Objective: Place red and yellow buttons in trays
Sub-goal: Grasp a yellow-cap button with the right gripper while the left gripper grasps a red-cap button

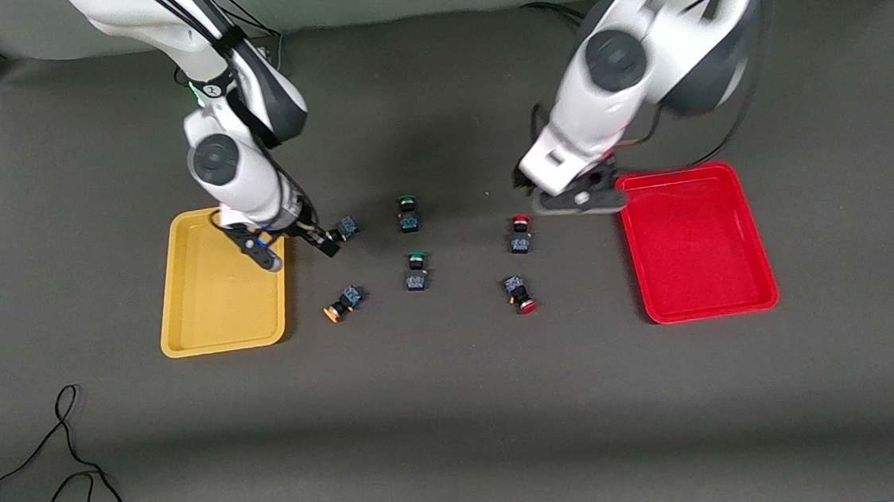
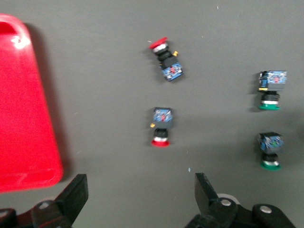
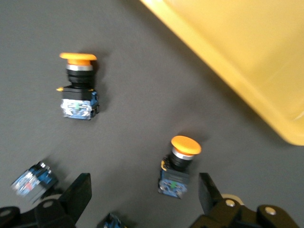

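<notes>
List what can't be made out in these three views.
- Front view: the cap of the yellow button beside the yellow tray is covered by a finger of the right hand.
- Front view: the left hand is covered by its own wrist, so open or shut can't be told there. The left wrist view shows it open.
- Right wrist view: there are two button bodies, one blurred and one cut off by the edge. Neither shows its cap colour.

Both arms reach down; left hand, right hand spread.
</notes>
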Controlling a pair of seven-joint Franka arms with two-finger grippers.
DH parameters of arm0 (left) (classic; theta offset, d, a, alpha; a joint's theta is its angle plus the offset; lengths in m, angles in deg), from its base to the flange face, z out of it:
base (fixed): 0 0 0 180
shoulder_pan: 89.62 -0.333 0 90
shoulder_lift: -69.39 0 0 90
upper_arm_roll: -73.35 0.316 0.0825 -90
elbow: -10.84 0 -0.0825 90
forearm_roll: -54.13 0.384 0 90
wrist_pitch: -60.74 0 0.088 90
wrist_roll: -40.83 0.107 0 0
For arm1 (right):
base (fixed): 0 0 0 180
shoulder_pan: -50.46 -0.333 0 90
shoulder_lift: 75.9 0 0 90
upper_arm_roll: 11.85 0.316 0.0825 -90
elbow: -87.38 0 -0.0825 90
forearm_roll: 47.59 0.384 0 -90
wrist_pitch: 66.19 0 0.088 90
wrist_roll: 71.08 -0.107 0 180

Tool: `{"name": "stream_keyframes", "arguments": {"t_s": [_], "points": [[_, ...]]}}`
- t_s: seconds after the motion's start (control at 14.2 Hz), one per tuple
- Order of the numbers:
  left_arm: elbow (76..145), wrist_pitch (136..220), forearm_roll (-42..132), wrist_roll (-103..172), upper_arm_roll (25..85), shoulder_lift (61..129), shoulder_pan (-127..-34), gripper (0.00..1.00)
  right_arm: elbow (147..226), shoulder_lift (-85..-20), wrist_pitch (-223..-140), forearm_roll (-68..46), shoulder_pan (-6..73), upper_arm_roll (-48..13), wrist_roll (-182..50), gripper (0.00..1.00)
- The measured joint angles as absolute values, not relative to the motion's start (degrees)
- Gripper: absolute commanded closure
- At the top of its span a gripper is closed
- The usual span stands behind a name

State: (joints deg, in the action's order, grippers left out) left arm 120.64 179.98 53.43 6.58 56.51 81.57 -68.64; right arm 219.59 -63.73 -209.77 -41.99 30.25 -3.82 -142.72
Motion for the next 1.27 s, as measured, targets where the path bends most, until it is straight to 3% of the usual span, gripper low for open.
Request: {"name": "stream_keyframes", "arguments": {"t_s": [0.21, 0.7, 0.77, 0.92, 0.99, 1.13, 1.27], "points": [[120.60, 186.84, 55.92, 4.39, 56.53, 90.59, -66.01, 0.00, 221.32, -58.76, -215.76, -41.99, 30.02, -3.34, -145.97, 0.00], [120.51, 195.03, 58.83, 4.19, 56.74, 102.21, -65.53, 0.02, 222.24, -55.91, -216.71, -41.99, 29.44, -1.14, -151.64, 0.00], [120.51, 195.39, 58.90, 4.19, 56.77, 102.89, -65.53, 0.15, 222.43, -55.75, -216.70, -41.98, 29.44, -1.14, -151.76, 0.02], [120.49, 195.45, 58.95, 4.13, 56.87, 103.32, -65.53, 0.66, 222.54, -55.50, -216.28, -41.98, 29.44, -1.14, -152.13, 0.09], [120.39, 195.45, 58.95, 3.80, 56.92, 103.32, -65.54, 0.86, 222.55, -55.46, -215.84, -41.97, 29.44, -1.14, -152.20, 0.15], [120.19, 195.45, 58.96, 2.56, 57.07, 103.32, -65.55, 1.00, 222.55, -55.46, -215.66, -41.97, 29.44, -1.14, -152.27, 0.33], [119.90, 195.45, 58.96, 1.98, 57.24, 103.32, -65.60, 1.00, 222.55, -55.46, -215.63, -41.97, 29.44, -1.14, -152.30, 0.52]]}}
